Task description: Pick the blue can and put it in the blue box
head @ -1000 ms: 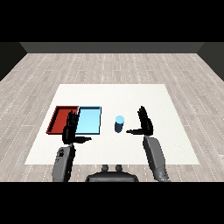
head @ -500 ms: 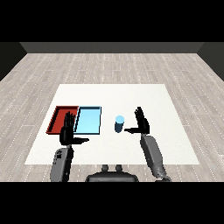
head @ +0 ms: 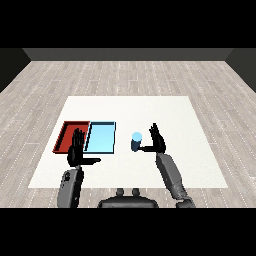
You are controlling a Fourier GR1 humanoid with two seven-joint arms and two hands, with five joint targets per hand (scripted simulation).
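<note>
1. Head view, far left: the red tray (head: 66,136) lies on the white table (head: 175,115), touching the light blue tray (head: 101,138) beside it
2. The left hand (head: 76,151) is raised at the trays' near edge, fingers straight, holding nothing
3. The blue can (head: 136,141) stands upright right of the blue tray
4. The right hand (head: 157,141) is just beside the can, fingers spread, thumb reaching toward it
</note>
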